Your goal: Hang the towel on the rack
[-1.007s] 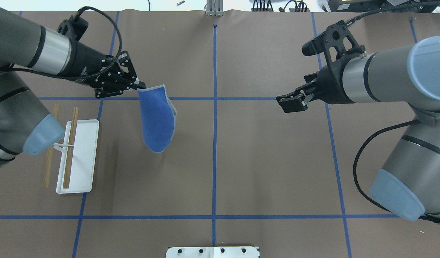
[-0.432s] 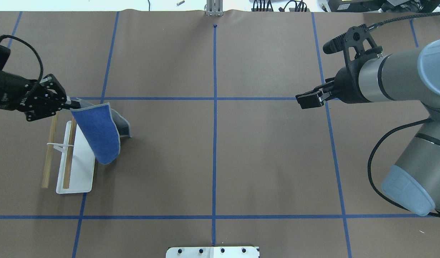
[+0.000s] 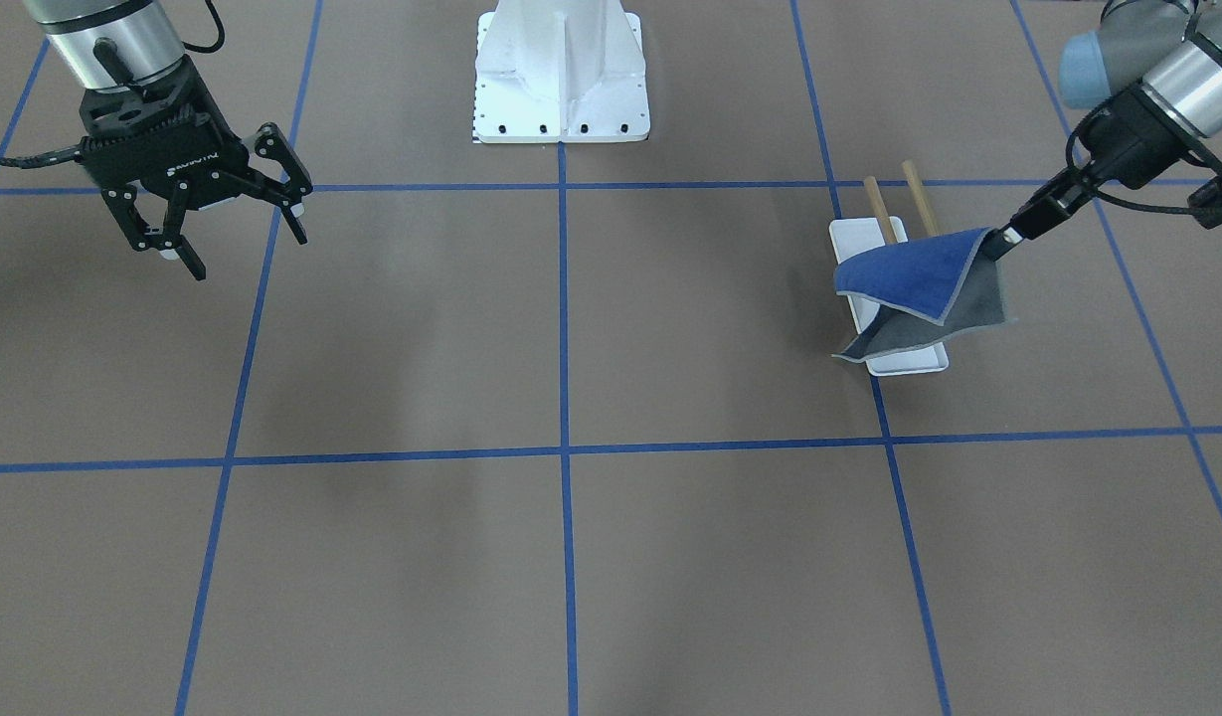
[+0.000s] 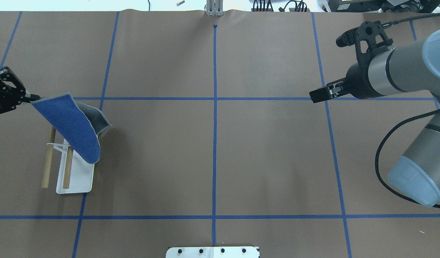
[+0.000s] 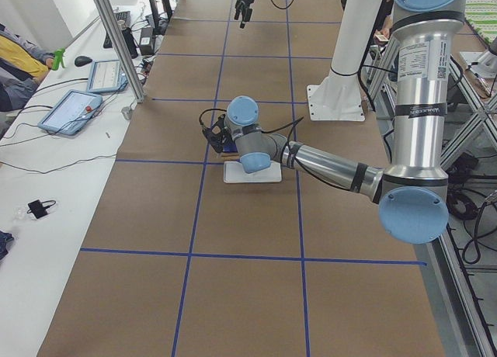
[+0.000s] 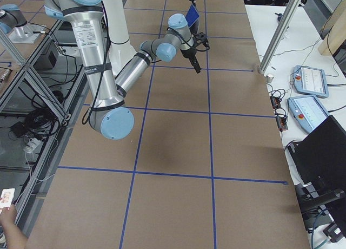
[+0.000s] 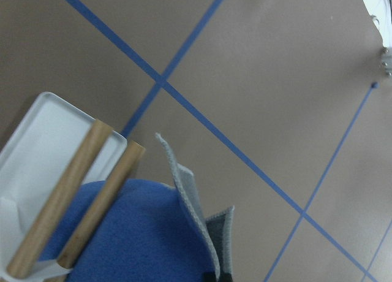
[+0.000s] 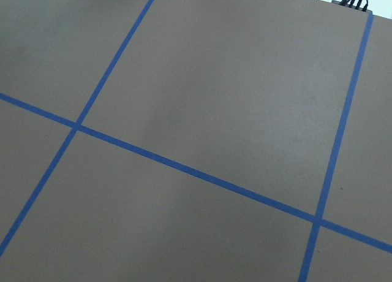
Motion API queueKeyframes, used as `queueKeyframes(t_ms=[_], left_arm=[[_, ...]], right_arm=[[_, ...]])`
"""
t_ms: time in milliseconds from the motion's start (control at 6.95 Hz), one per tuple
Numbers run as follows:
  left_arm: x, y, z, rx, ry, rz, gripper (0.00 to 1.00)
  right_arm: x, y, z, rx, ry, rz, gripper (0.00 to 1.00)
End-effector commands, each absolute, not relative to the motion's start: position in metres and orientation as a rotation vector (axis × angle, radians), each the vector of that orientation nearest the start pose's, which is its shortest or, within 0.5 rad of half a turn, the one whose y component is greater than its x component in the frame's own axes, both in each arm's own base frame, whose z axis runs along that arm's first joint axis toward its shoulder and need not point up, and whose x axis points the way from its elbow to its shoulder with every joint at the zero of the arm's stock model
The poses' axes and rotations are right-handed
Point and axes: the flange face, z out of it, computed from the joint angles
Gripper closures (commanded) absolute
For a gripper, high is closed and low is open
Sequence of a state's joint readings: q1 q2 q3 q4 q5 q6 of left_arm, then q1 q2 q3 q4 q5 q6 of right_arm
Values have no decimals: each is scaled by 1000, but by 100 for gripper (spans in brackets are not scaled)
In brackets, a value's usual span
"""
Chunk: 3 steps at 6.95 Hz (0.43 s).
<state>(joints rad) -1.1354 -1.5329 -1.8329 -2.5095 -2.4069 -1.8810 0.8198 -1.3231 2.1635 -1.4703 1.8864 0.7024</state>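
Observation:
My left gripper (image 4: 33,97) is shut on one corner of the towel (image 4: 71,125), royal blue with a dark grey underside. The towel hangs slanted over the far end of the rack (image 4: 82,175), covering part of its white tray and the far ends of its two wooden bars (image 4: 47,161). I cannot tell if the cloth touches the bars. In the front view the same gripper (image 3: 1003,242) holds the towel (image 3: 914,273) above the rack's tray (image 3: 909,360). The left wrist view shows the bars (image 7: 67,190) against the blue cloth (image 7: 135,233). My right gripper (image 3: 243,244) is open and empty, far off (image 4: 318,96).
The large white bolted pedestal (image 3: 561,70) stands at the robot's side of the table, and its plate shows in the overhead view (image 4: 212,252). Blue tape lines cross the brown table cover. Operators' tablets lie on a side bench (image 5: 74,109).
My left gripper has carried the towel leftward from the table's middle-left to above the rack. My right arm has drawn back to the right.

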Motion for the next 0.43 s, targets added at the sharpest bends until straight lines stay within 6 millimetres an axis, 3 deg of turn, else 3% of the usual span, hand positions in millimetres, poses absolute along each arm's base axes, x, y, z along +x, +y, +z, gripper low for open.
queueKeyframes(t_ms=[0,288], left_arm=[[121,-452,472,-248,1276,-822,100],[116,-441,488,-245,1276,-821,100]], right_arm=[[-259,-443,264,485,-812,-167,0],[-255,-447,268,481,-800,-154,0]])
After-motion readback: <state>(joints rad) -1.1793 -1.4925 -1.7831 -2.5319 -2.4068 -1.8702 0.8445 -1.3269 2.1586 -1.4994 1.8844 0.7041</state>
